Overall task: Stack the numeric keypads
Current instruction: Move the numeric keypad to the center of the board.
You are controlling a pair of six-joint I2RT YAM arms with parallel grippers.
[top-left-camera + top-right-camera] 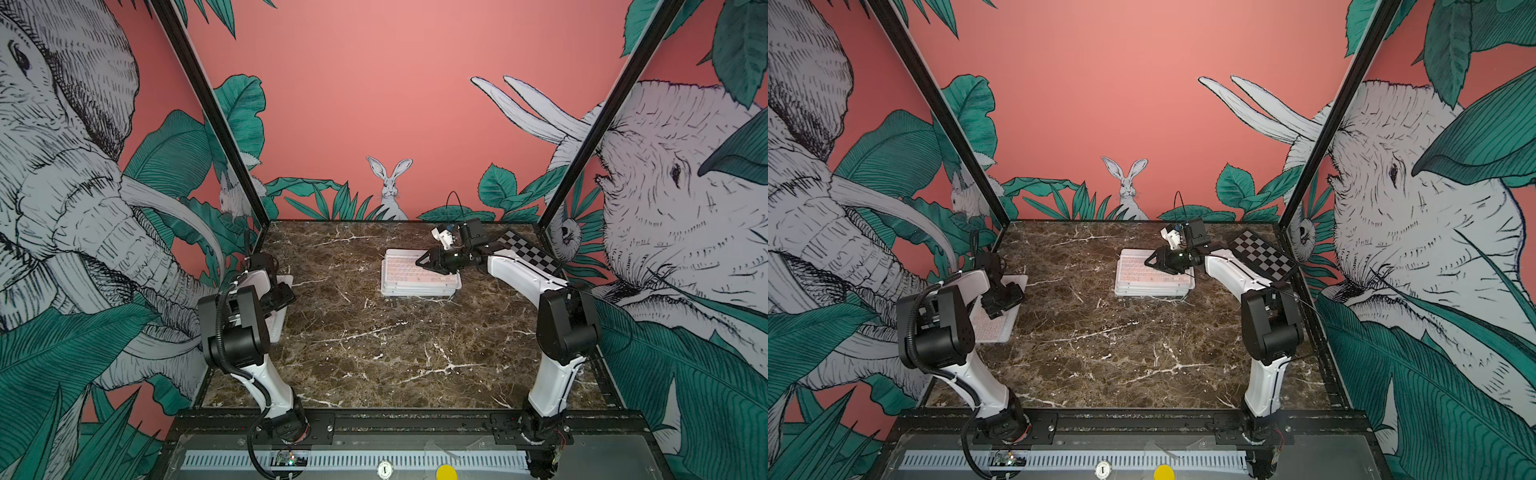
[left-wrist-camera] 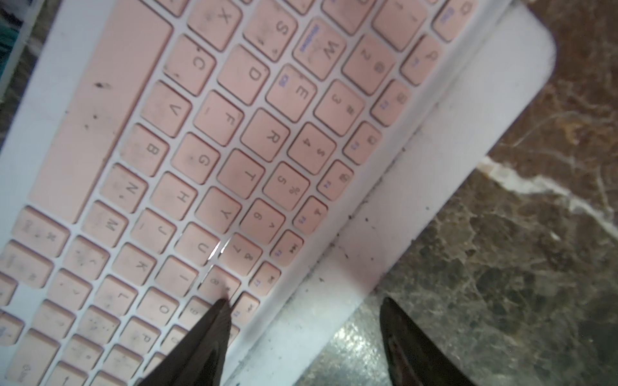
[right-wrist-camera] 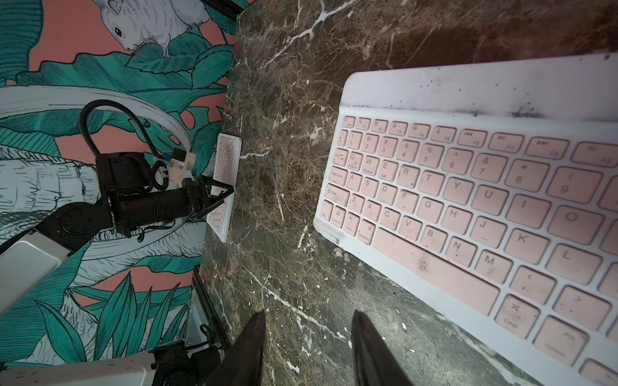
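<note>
A stack of keyboards [image 1: 409,279] [image 1: 1142,281] lies mid-table towards the back, a pink-keyed one [image 3: 468,200] on top. My right gripper [image 1: 418,262] [image 3: 308,314] hovers at the stack's left end, open, with only marble between its fingers. One more pink-keyed keyboard [image 1: 994,328] [image 2: 207,140] lies at the table's left edge. My left gripper [image 2: 305,300] [image 1: 1007,303] straddles its white long rim. One finger [image 2: 214,331] touches the keys, the other is over the marble, clear of the rim.
A black-and-white checkered board [image 1: 528,249] [image 1: 1262,253] leans at the back right corner. Black frame posts and printed walls enclose the marble table [image 1: 374,353]. The left keyboard lies close to the left wall.
</note>
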